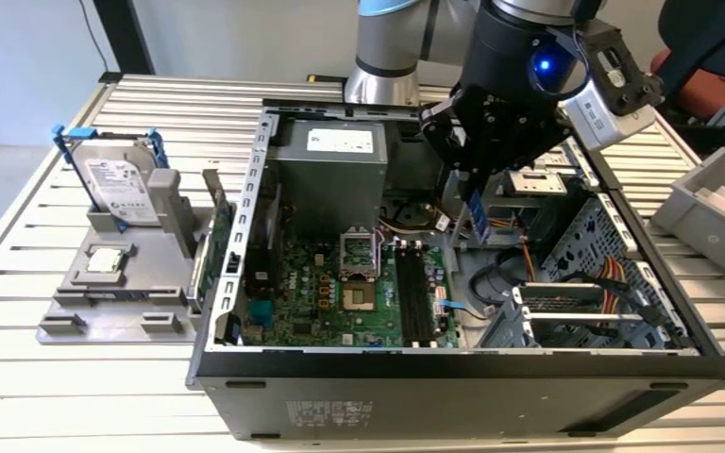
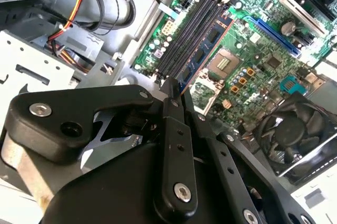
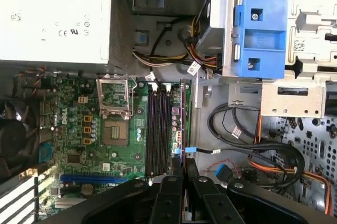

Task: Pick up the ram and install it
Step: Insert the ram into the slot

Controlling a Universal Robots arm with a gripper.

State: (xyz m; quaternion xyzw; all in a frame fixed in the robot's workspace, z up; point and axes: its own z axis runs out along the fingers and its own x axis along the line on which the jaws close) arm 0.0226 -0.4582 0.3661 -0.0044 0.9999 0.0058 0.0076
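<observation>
My gripper [image 1: 474,181] hangs over the open computer case [image 1: 463,363] and is shut on the ram [image 1: 476,215], a thin blue-edged stick that points down from the fingers. In the second wrist view the ram [image 2: 204,53] runs out from the gripper [image 2: 174,91] over the motherboard, just beside the black memory slots [image 2: 185,34]. Seen edge-on in the first wrist view, the ram [image 3: 182,124] lies parallel to the memory slots [image 3: 158,129], on their side toward the cables, with the gripper [image 3: 184,165] behind it. The ram is held above the slots [image 1: 413,297], apart from them.
A grey power supply [image 1: 331,160] fills the case's back. The processor socket [image 1: 356,274] lies beside the slots. Cables [image 1: 564,278] and a drive cage crowd the exterior view's right. Outside the case stand a green card [image 1: 220,253], a hard drive [image 1: 124,189], a processor chip [image 1: 107,261] and a grey bin [image 1: 716,203].
</observation>
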